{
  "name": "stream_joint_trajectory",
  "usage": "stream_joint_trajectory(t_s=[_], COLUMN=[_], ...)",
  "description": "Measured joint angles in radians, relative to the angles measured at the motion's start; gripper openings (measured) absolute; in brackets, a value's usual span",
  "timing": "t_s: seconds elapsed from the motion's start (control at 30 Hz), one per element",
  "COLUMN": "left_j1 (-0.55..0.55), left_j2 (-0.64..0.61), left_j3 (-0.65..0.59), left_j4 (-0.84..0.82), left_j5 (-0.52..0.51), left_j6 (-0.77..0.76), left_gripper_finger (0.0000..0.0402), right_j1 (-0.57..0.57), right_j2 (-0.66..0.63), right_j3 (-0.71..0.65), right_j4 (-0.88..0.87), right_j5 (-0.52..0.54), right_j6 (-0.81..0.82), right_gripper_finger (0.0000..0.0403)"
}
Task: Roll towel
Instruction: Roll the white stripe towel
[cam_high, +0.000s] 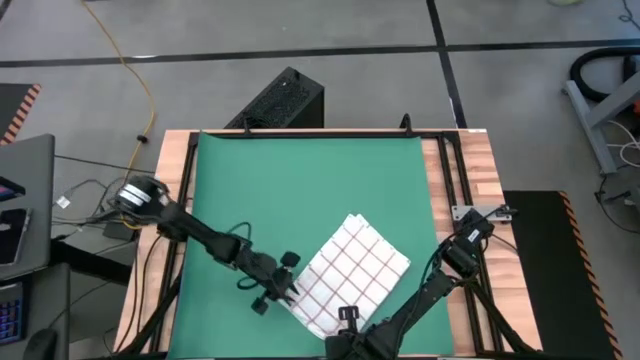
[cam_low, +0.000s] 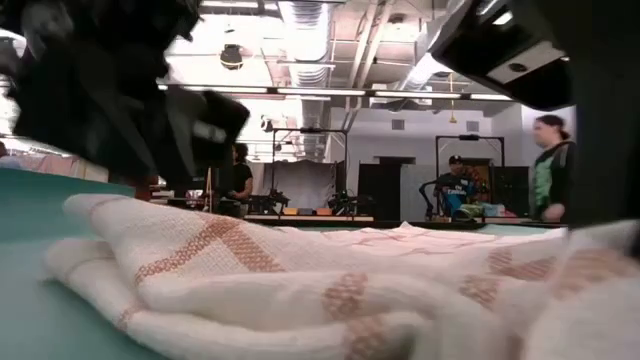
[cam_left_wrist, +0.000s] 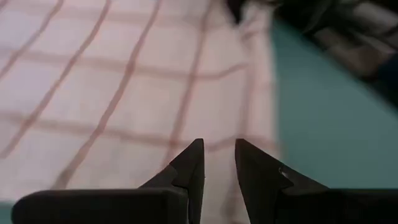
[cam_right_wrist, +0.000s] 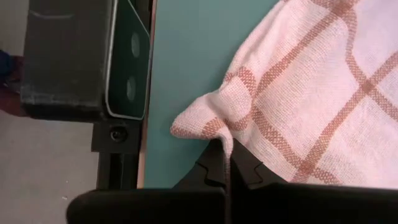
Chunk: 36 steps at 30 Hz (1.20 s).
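Observation:
The white towel (cam_high: 352, 274) with red grid lines lies folded on the green mat (cam_high: 290, 190), set slantwise near the mat's near right part. In the low view its folded layers (cam_low: 300, 270) fill the foreground. My left gripper (cam_high: 287, 291) is low over the towel's left edge, fingers (cam_left_wrist: 219, 149) a narrow gap apart, with cloth showing beneath them. My right gripper (cam_high: 347, 318) is at the towel's near corner, shut on it. My left gripper's fingertips (cam_left_wrist: 198, 152) stand over the towel close to its edge by the mat; whether they touch the cloth I cannot tell. My right gripper pinches a puckered bit of the towel's near corner (cam_right_wrist: 225, 138) between its two shut fingers (cam_right_wrist: 249, 173), coming slanting down from the near side. The corner is drawn up into a small peak; the rest of the towel lies on the mat.
Wooden table edges (cam_high: 470, 180) and black rails frame the mat. A black frame part (cam_right_wrist: 68, 62) sits close to the towel's held corner at the mat's edge. A black box (cam_high: 285, 100) stands beyond the far edge. People (cam_low: 548, 165) stand in the room behind.

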Motion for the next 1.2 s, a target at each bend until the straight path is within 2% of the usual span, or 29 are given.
stream_joint_trajectory(t_s=[0.1,0.23,0.43,0.57,0.77,0.87,0.97,1.03,1.1,1.2], left_j1=[0.0,-0.001,0.0,0.003,0.004,0.004,0.003,0.003,0.003,0.004], left_j2=[0.062,0.107,0.128,0.125,0.126,0.127,0.127,0.128,0.129,0.13], left_j3=[0.006,0.01,0.011,0.013,0.012,0.01,0.01,0.009,0.008,0.006], left_j4=[-0.003,-0.002,-0.048,-0.086,-0.088,-0.079,-0.077,-0.071,-0.053,-0.034], left_j5=[-0.013,0.059,0.06,0.029,0.028,0.023,0.005,0.001,-0.001,-0.001], left_j6=[-0.035,-0.06,-0.101,-0.168,-0.266,-0.293,-0.335,-0.379,-0.409,-0.425], left_gripper_finger=[0.0077,0.0054,0.0006,0.0004,0.0001,0.0,0.0,0.0,0.0,0.0], right_j1=[0.007,0.015,0.001,0.002,0.059,0.093,0.088,0.062,0.024,-0.04], right_j2=[0.0,0.0,-0.031,-0.104,-0.172,-0.175,-0.174,-0.174,-0.174,-0.174], right_j3=[0.0,0.0,0.005,0.009,0.01,0.009,-0.016,-0.041,-0.065,-0.096], right_j4=[-0.001,0.0,-0.048,-0.125,-0.282,-0.411,-0.494,-0.516,-0.518,-0.518], right_j5=[0.001,0.001,-0.018,-0.008,0.086,0.192,0.25,0.276,0.283,0.226], right_j6=[0.018,0.024,0.06,0.124,0.267,0.487,0.662,0.741,0.798,0.788], right_gripper_finger=[0.0009,0.0012,0.0071,0.0089,0.0093,0.0083,0.0032,0.0012,0.0012,0.0006])
